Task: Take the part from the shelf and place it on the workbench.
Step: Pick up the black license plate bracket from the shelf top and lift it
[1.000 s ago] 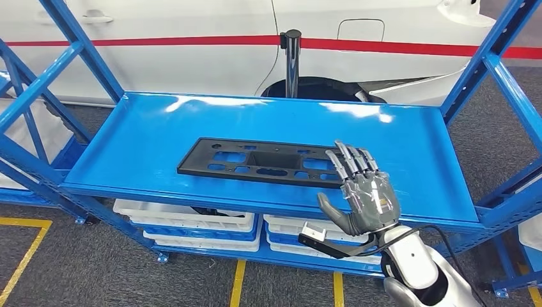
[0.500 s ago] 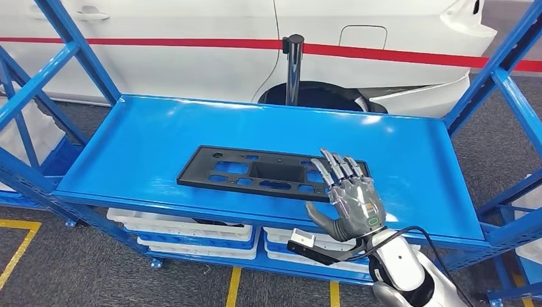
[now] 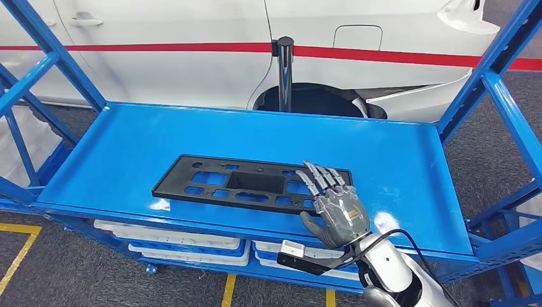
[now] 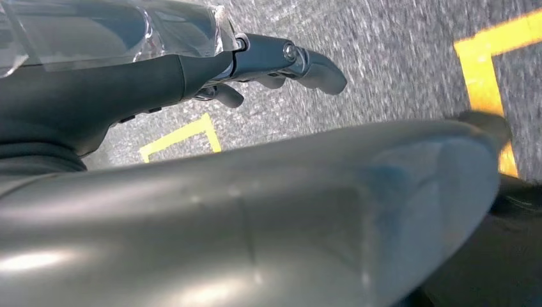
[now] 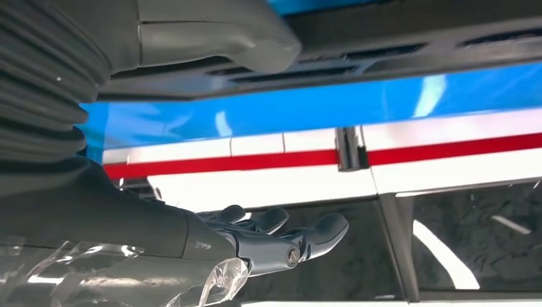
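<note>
Right robot hand hovers with fingers spread, empty, over the right end of the flat black plastic part on the blue shelf, which looks light, stiff, probably easiest pinched at its near edge.

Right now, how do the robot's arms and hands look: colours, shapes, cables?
The right hand is metallic grey, with slim, segmented, darker fingers and a thick grey thumb. Its forearm is glossy silver-white and rounded, with a black cable looping beside the wrist and a small white-and-black camera module mounted there. The left hand has dark grey fingers and a clear plastic wrap behind them.
</note>
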Action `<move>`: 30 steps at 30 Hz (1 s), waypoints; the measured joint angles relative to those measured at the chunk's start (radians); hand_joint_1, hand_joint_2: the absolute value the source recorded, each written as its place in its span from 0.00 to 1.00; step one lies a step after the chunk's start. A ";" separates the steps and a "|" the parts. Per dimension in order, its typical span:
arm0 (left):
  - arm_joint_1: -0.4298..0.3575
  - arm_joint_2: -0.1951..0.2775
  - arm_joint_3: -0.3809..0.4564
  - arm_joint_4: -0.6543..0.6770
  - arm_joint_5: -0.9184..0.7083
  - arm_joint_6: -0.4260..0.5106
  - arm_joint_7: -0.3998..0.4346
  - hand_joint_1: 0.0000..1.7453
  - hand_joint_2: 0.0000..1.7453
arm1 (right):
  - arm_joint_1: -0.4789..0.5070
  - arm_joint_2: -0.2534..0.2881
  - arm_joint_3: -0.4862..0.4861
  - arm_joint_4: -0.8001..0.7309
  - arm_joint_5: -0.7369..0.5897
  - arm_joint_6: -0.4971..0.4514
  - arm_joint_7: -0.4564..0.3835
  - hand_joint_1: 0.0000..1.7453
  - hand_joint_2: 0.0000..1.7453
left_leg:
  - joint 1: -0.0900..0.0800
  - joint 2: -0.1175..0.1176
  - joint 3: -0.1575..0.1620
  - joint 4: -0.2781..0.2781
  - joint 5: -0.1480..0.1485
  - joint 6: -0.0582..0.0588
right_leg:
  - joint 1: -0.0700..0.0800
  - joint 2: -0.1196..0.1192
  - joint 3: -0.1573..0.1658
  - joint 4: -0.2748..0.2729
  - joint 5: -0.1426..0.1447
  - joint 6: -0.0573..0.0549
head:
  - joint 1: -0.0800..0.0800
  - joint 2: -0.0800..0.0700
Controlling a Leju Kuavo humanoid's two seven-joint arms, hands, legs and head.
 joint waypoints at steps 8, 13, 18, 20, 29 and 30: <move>0.003 -0.001 0.000 0.000 0.004 0.000 0.013 0.00 0.00 | 0.014 0.028 0.024 0.034 -0.036 -0.002 -0.016 0.00 1.00 | -0.018 -0.004 0.079 -0.263 0.165 0.038 | 0.009 0.004 0.036 -0.004 -0.027 0.013 | 0.000 0.000; 0.003 -0.001 0.000 0.000 0.004 0.001 0.010 0.00 0.00 | 0.019 0.035 0.036 0.055 -0.045 0.001 -0.017 0.00 1.00 | -0.016 -0.008 0.103 -0.287 0.169 0.058 | 0.010 0.000 0.008 0.071 -0.085 0.037 | 0.002 0.000; 0.003 -0.002 0.000 0.000 0.003 0.004 0.004 0.00 0.00 | 0.021 0.035 0.048 0.102 -0.025 0.023 0.005 0.00 1.00 | -0.039 -0.008 0.111 -0.287 0.164 0.068 | 0.018 0.000 -0.124 0.311 -0.154 0.026 | 0.003 0.000; 0.005 -0.004 0.000 0.000 0.005 0.004 0.000 0.00 0.00 | 0.017 0.031 0.051 0.124 -0.005 0.029 0.025 0.00 1.00 | -0.047 -0.009 0.118 -0.287 0.162 0.071 | 0.031 -0.001 -0.062 0.173 -0.076 0.003 | 0.003 0.000; 0.008 -0.010 0.000 0.000 0.008 0.007 -0.006 0.00 0.00 | -0.006 0.003 0.035 0.202 0.097 0.017 0.089 0.26 1.00 | -0.051 -0.003 0.065 -0.152 0.070 0.041 | 0.032 -0.015 0.029 -0.021 0.007 -0.037 | 0.001 0.000; 0.008 -0.011 0.000 0.000 0.008 0.005 -0.005 0.00 0.00 | -0.007 -0.003 0.031 0.210 0.110 0.014 0.097 0.51 1.00 | -0.043 -0.002 0.028 -0.066 0.027 0.030 | 0.030 -0.015 0.028 -0.021 0.007 -0.036 | 0.000 0.000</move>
